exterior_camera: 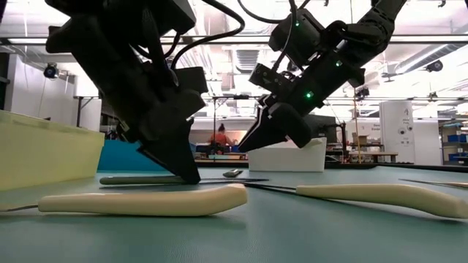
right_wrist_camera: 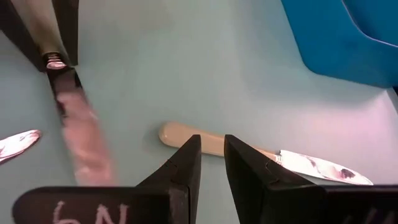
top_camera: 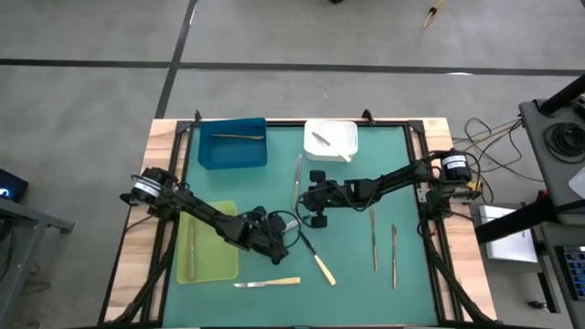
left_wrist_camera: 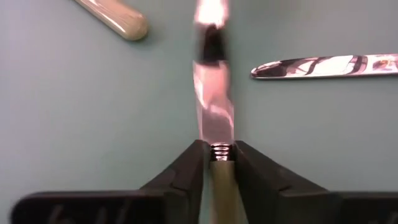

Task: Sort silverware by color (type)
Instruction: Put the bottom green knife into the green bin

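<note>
Nearest me, one cream-handled knife [top_camera: 266, 284] lies flat at the mat's front edge. Just behind it my left gripper [left_wrist_camera: 217, 152] pinches a second knife [left_wrist_camera: 214, 115] where handle meets blade, fingers tight on it, near the mat's middle. My right gripper [right_wrist_camera: 212, 152] hangs close by over a third knife [right_wrist_camera: 205, 142], fingers a narrow gap apart and, I think, empty. Farther back sit the blue tray [top_camera: 233, 143] and white tray [top_camera: 331, 138], each holding a utensil.

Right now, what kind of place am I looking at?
Probably a robotics lab or workshop: two arms work over a green-topped table, cables lie beside it, and the low view shows ceiling strip lights and shelving.
</note>
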Controlling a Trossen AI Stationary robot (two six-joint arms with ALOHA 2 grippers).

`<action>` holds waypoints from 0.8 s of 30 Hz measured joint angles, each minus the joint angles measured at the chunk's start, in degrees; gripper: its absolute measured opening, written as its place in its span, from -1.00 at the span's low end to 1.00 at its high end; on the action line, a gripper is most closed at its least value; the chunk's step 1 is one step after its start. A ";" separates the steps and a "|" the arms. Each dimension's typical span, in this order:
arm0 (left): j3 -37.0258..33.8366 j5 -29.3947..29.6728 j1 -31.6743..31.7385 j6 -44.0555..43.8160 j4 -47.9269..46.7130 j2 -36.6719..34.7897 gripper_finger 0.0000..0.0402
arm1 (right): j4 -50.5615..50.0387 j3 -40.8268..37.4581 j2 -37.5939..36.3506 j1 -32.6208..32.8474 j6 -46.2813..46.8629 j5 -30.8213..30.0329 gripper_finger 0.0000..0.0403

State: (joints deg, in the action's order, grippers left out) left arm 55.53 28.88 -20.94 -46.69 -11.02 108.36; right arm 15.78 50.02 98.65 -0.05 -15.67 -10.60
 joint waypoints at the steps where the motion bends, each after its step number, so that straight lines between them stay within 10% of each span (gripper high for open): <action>1: -0.02 0.25 -0.01 -0.18 -0.05 0.04 -0.74 | 0.08 0.00 0.00 0.00 -0.01 0.00 -0.69; 24: -0.16 2.41 0.30 -4.79 -0.63 -1.20 -0.99 | 0.87 -0.07 -0.02 -0.11 -0.39 -0.01 -0.69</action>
State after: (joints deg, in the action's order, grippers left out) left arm 55.36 31.29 -20.64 -51.47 -11.66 107.15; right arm 16.64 49.95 98.63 -0.16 -16.05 -10.61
